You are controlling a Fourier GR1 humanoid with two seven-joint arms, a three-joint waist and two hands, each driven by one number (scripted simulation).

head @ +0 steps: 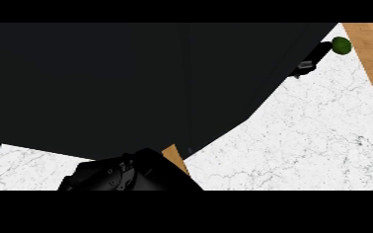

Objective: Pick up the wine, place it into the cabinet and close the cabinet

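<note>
White marble-look counter – smooth, grey-veined, matt black cabinet, wood-grain edge, glossy green ball

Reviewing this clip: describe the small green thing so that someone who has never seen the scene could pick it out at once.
Start from the white marble counter and follow it to the view's upper right corner, where a strip of wood borders it. The green ball sits there, right beside a black object. It is the only round, coloured thing; everything around it is black, white or wood.

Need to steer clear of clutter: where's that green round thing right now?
In the head view, the green round object sits at the far upper right of the white marble counter, beside a black object and near the wooden edge.
</note>
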